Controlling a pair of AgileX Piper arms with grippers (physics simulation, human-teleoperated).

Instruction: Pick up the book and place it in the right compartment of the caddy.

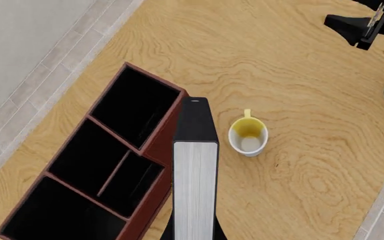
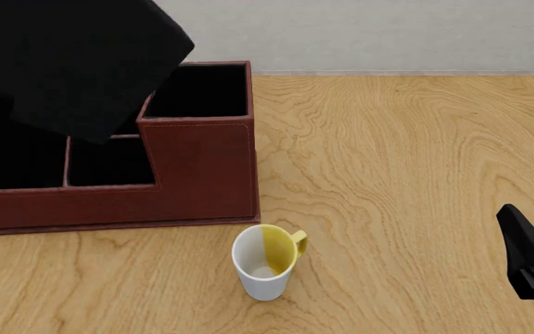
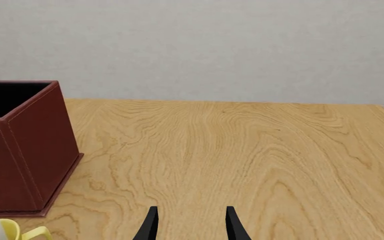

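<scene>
A: Thick black hardcover book (image 1: 195,190), white page edges?
B: We hold it aloft in the left gripper (image 1: 193,232), clamped, over the reddish-brown leather-look caddy (image 2: 202,174), nearing its tall right compartment (image 2: 199,90).
A: Right gripper (image 3: 190,225)?
B: Apart, idle, kept clear.

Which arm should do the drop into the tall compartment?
Left. Its gripper already holds the book above the caddy, near the right compartment. The right gripper is open, far off.

Simulated tabletop, wooden table (image 2: 416,153), plain wall (image 3: 212,45)
</scene>
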